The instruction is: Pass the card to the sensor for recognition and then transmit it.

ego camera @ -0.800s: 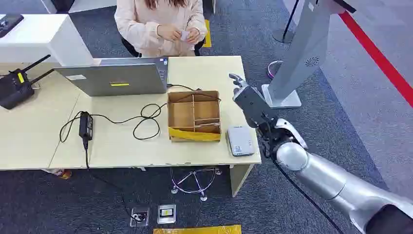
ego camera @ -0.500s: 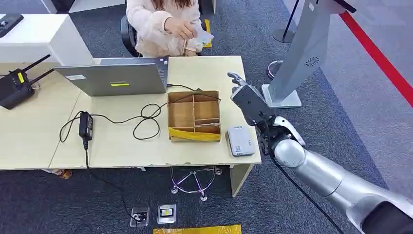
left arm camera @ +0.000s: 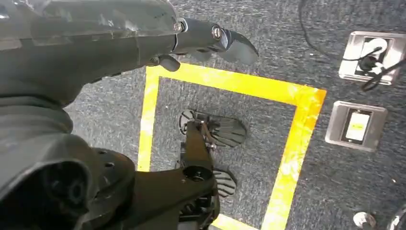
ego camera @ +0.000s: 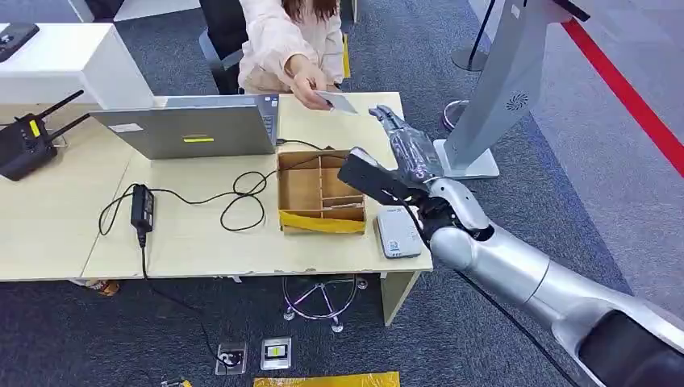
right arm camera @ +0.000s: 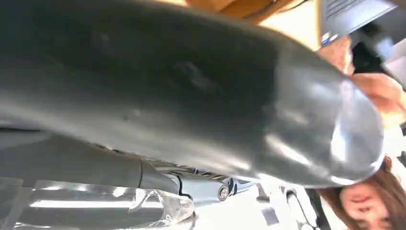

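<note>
right hand (ego camera: pixel 385 157) raised above the far right end of the pale wooden counter (ego camera: pixel 48 226), thumb and fingers spread apart, nothing in it. thumb points toward the brown cardboard divider box with a yellow front strip (ego camera: pixel 320 192), fingers extend toward the person.

thin white-grey card (ego camera: pixel 336 101) is pinched in the person's hand (ego camera: pixel 299 81), held in the air over the counter's far edge, just beyond the robot's fingertips. not touching the right hand as far as i can tell. person in a pale pink top (ego camera: pixel 278 40) sits behind the counter, arm reaching forward.

small white-grey rectangular card sensor (ego camera: pixel 398 233) lies flat on the counter near the front right corner, just beside the divider box, under the right forearm.

left hand (left arm camera: pixel 143 33) in the left wrist view: hangs above dark grey carpet with a yellow tape outline (left arm camera: pixel 287 143), nothing visible in it; whether its fingers are apart or curled, cannot tell.

also on the counter: open grey laptop (ego camera: pixel 189 129), black power adapter with looping cable (ego camera: pixel 142 205), black router with antennas (ego camera: pixel 24 145) at the left edge. grey kiosk stand (ego camera: pixel 496 89) on the floor to the right of the counter.
</note>
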You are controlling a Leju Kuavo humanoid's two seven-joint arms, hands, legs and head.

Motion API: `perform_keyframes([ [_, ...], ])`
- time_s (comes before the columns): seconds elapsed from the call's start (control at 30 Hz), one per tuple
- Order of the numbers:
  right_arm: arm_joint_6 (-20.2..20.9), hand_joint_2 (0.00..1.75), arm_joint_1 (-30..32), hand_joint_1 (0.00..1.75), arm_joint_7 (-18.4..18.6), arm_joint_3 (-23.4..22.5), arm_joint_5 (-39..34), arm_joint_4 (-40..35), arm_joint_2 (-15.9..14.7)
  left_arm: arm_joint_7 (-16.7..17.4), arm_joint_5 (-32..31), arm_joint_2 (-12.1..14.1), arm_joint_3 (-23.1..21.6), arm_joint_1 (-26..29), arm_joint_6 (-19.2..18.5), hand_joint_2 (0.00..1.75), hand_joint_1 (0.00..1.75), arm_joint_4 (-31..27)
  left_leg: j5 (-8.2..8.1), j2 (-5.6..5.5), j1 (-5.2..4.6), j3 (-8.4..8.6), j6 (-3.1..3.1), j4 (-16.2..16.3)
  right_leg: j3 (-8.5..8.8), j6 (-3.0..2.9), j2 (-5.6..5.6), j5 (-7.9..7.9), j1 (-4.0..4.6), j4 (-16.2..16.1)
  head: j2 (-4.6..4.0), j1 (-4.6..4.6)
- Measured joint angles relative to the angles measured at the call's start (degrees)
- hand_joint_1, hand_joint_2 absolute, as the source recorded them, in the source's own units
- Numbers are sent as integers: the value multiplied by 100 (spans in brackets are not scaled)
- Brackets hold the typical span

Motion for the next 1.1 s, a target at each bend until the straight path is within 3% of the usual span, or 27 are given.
perform_keyframes([
  [0.13,28,0,-112,0,70,140,146,232,157,0,-9,-2,0,-21,-2,0,0,0,0,0,1,-1,0,0,-1,0,-1,0,1,0,0,2],
  [0.33,229,0,-217,0,402,249,1099,655,308,109,-194,-4,-35,-63,31,0,0,0,0,0,0,0,0,1,0,0,-1,0,0,-1,0,2],
  [0.53,424,0,-214,0,538,149,1143,887,360,225,-289,-9,-81,-103,39,0,0,0,0,0,0,2,0,2,0,0,1,1,0,-1,0,2],
  [0.57,470,175,-212,0,553,129,1171,920,371,238,-302,-11,-85,-106,39,0,0,0,0,0,0,1,0,2,-1,0,1,1,0,-1,-2,2],
  [0.83,667,175,-217,0,719,85,1935,1147,432,247,-374,-37,-140,-126,-13,0,0,0,0,0,1,1,0,1,-1,0,2,1,1,-1,0,2],
  [1.1,835,175,-213,0,804,15,2248,1217,437,247,-437,-39,-140,-122,-65,0,0,0,0,0,0,2,0,2,-1,0,2,1,0,-1,0,2],
])
